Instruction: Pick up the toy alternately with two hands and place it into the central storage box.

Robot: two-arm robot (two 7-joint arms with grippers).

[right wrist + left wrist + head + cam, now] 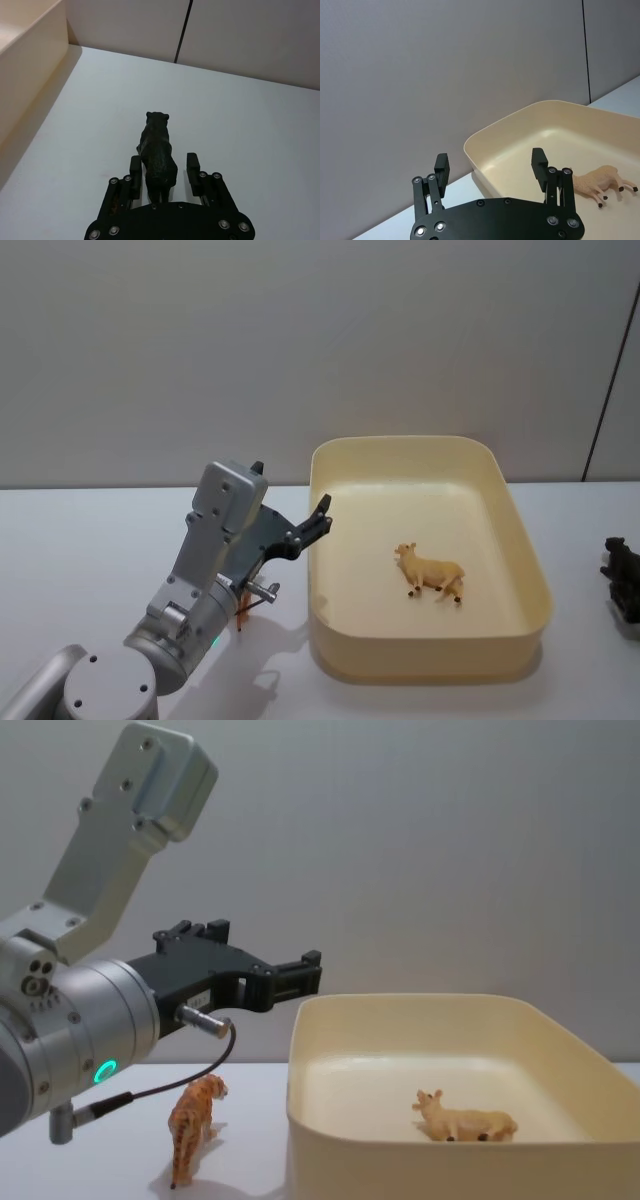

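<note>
Everything here sits on a plain white worktop (80, 540), and the big cream storage box (420, 655) is the thing to place the rest by. The silver left arm (200, 570) reaches in toward the box's left wall. Its left claw (490, 160) hangs up around the left rim with the fingers spread wide and nothing between them.

The right claw (164, 161) is out past the box's right side, down low at the worktop. It's parted, with one finger on each flank of the black toy (157, 145), and it isn't squeezing yet as far as I can see. That animal stands upright, well clear of the box's right wall.

A tan toy (432, 573) lies on its side on the box floor, a bit right of the middle. A striped tiger toy (195, 1125) stands just off the box's left wall, under the left arm.

My guess is the black one goes next. These look like small hard plastic figures, so I'd expect light, stiff and a bit slick. I'd pinch across the fat part of the body, where the fingers are lined up, not the skinny legs or the head. A gentle squeeze should do, since a smooth rounded flank could squirt out.
</note>
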